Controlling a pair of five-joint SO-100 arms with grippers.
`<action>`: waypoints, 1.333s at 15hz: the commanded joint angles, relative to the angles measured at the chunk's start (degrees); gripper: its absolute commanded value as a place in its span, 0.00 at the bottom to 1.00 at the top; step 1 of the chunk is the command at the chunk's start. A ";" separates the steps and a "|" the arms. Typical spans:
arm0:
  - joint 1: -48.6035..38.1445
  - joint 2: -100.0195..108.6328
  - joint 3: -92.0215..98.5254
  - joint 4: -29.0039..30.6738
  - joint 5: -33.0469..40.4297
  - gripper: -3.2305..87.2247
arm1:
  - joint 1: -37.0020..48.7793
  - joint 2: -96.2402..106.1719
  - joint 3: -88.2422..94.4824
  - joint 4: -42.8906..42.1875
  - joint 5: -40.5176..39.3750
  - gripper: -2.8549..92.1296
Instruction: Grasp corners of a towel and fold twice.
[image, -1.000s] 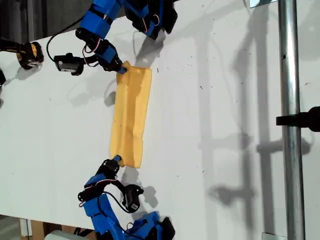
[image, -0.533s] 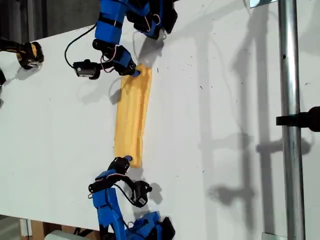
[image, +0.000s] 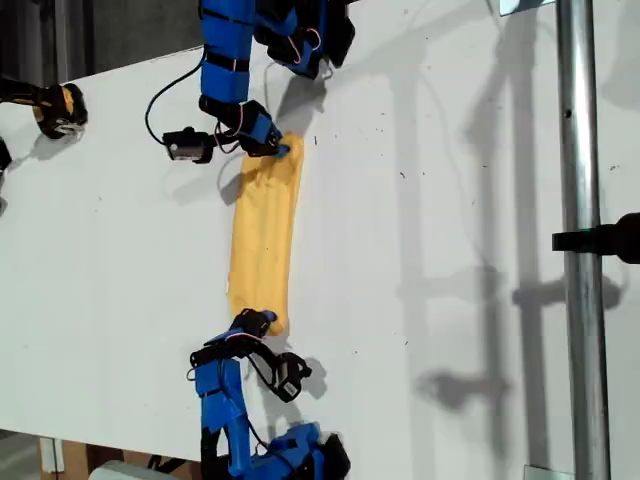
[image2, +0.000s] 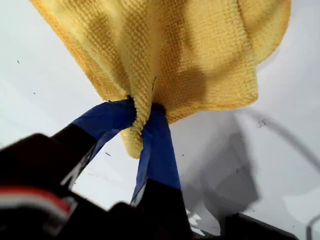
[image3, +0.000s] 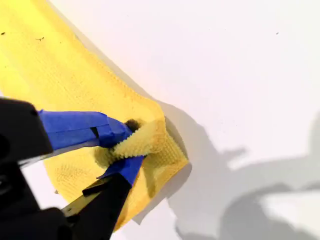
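The yellow-orange towel lies as a long narrow strip on the white table, stretched between the two blue arms. My first gripper, on the arm at the exterior view's bottom, is shut on the towel's near end. In the first wrist view my first gripper pinches a bunched hem, and the towel spreads away beyond it. My second gripper, on the arm at the exterior view's top, is shut on the far end. The second wrist view shows my second gripper clamping a rounded corner of the towel.
A metal pole with a black clamp runs down the exterior view's right. A yellow-and-black object sits at that view's upper left, near the table edge. The arm bases stand at the top and bottom of the view.
Both grippers have moved toward the exterior view's right with the cloth held. The towel has stayed about as wide as before, a long folded strip.
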 joint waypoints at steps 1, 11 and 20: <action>-3.52 -0.18 -1.85 0.18 -0.44 0.03 | 1.76 -2.37 0.09 -0.88 0.44 0.03; -5.45 14.94 -3.60 14.68 -4.75 0.37 | -1.41 9.49 -15.38 29.44 10.02 0.30; 7.29 67.41 31.73 8.09 -16.70 0.30 | -11.78 43.86 -13.71 43.42 31.64 0.29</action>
